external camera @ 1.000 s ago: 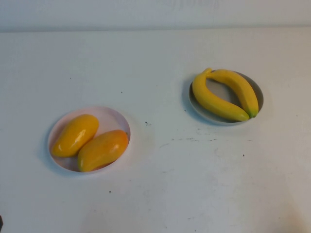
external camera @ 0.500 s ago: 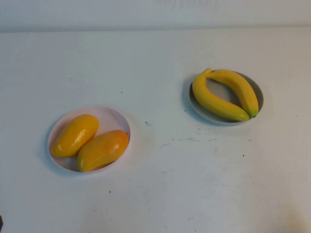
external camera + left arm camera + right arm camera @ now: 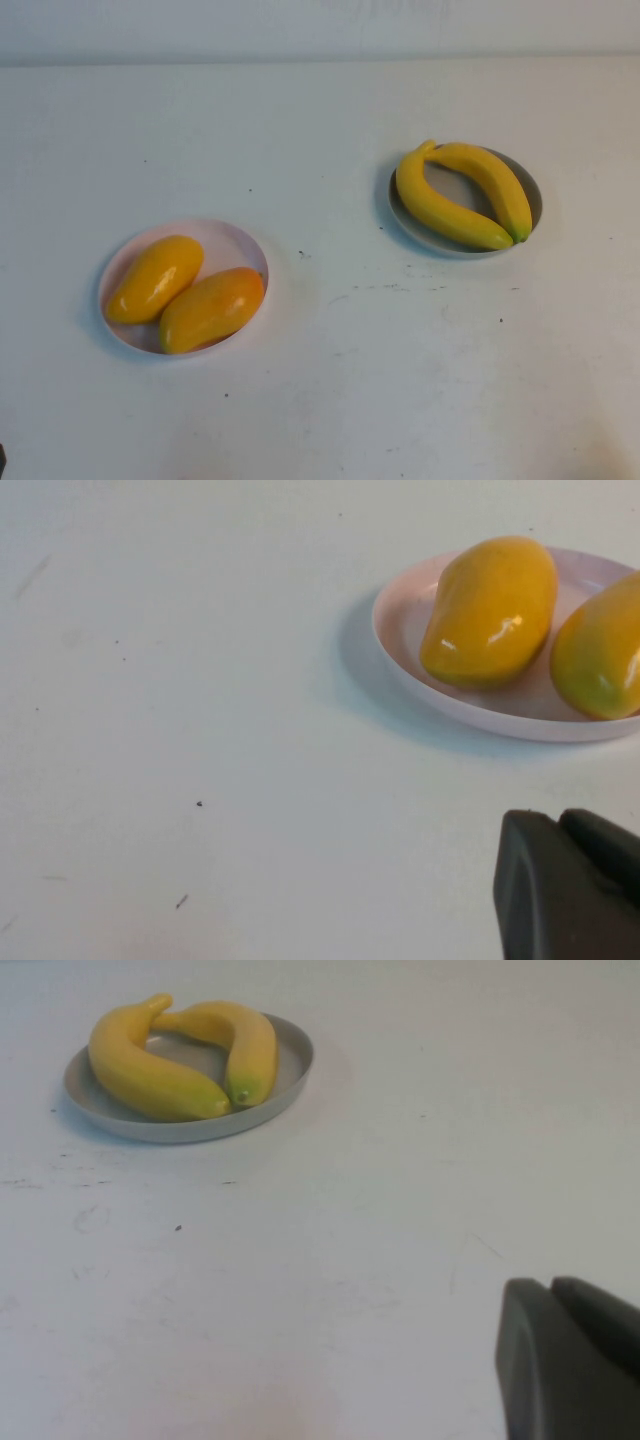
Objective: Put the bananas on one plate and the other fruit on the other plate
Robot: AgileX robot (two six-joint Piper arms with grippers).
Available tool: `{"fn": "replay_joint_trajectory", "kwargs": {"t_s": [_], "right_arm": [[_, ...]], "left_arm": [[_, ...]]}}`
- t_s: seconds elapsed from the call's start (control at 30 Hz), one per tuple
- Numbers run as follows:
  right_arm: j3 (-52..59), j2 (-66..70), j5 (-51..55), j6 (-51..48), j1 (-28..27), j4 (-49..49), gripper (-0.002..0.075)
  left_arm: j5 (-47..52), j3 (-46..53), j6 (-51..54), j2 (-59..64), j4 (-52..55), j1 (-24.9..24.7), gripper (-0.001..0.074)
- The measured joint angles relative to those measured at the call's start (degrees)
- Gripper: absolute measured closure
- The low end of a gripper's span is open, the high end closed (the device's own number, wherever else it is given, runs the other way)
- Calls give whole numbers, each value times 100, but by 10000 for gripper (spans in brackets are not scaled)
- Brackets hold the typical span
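Two long curved yellow bananas (image 3: 462,193) sorted onto grey-blue speckled plate (image 3: 531,190), two plump mangoes (image 3: 184,292) on pale pink plate (image 3: 235,240); left end effector (image 3: 570,885) and right end effector (image 3: 570,1360) parked clear, empty, both shut.

My left pincer (image 3: 570,885) shows only a dark, matte grey block with rounded corners and one seam; my right pincer (image 3: 570,1355) looks the same, dark and smooth.

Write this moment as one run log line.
bananas: on grey-blue plate | mangoes: on pink plate | left gripper, right gripper: withdrawn
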Motion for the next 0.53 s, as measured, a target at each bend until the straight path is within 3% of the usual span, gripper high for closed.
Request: {"fn": "replay_joint_trajectory", "kwargs": {"t_s": [0.53], "right_arm": [[0,-36,0,-2,0,0,741]], "left_arm": [[0,0,0,0,0,0,734]]}}
